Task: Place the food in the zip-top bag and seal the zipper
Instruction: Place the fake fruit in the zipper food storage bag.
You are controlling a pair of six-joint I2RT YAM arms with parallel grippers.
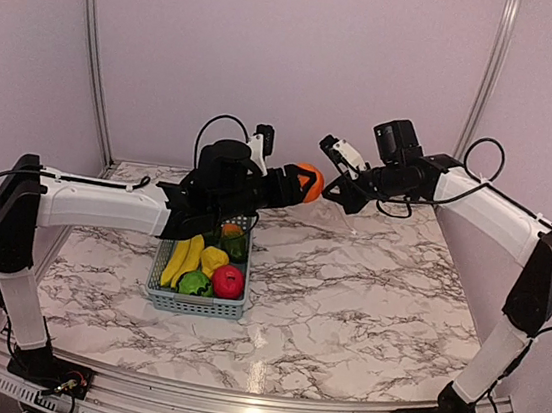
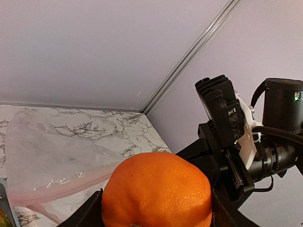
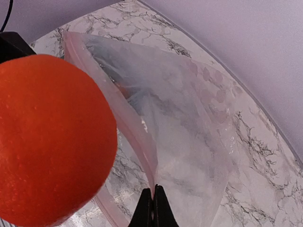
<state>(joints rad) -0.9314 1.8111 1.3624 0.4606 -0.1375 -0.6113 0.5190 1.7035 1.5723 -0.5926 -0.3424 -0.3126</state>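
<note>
My left gripper [image 1: 297,183] is shut on the orange [image 1: 309,181] and holds it in the air above the table's back. The orange fills the bottom of the left wrist view [image 2: 156,189]. My right gripper [image 1: 342,196] is shut on the mouth edge of the clear zip-top bag [image 3: 189,127] and holds it lifted. Its fingertips [image 3: 154,196] pinch the pinkish zipper strip [image 3: 130,127]. The orange [image 3: 47,142] hangs just left of the open mouth. The bag also shows in the left wrist view [image 2: 52,156]. The other food lies in the basket: bananas [image 1: 182,258], a red apple [image 1: 228,280] and a green fruit [image 1: 193,283].
The grey-blue slatted basket [image 1: 198,306] stands on the marble table's left under my left arm. Purple walls close in behind and at both sides. The right wrist's camera housing [image 2: 225,113] is close to the right of the orange.
</note>
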